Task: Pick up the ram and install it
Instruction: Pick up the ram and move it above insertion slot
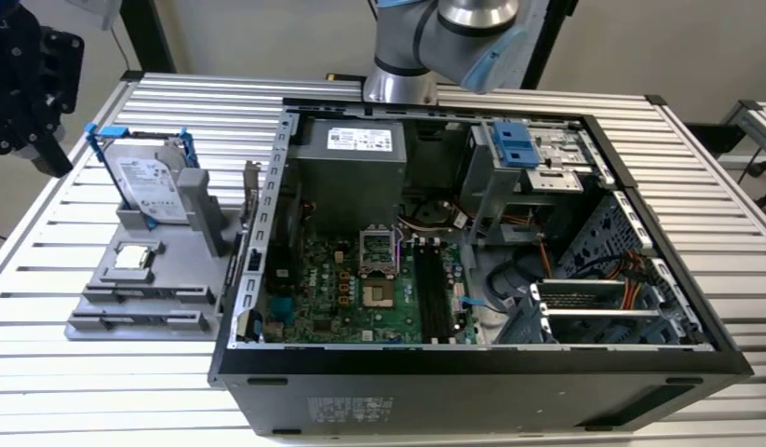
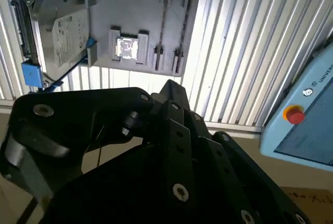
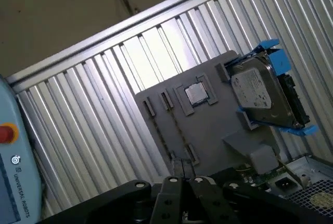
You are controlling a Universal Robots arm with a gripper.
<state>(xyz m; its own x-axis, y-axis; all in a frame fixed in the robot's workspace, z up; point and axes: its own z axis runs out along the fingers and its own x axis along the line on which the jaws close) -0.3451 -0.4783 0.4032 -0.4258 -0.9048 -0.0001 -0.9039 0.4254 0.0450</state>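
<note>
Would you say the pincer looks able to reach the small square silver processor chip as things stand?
Probably yes: the small square silver processor chip lies uncovered on the grey tray, the blue-framed silver hard drive stands apart beside it, and the pincer hangs above with nothing between.

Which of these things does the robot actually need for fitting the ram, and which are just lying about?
Needed: the ram, apparently the thin dark strip slotted in the grey tray; the gripper; the memory slots in the open computer.
Just lying about: hard drive; processor chip; blue control pendant.
</note>
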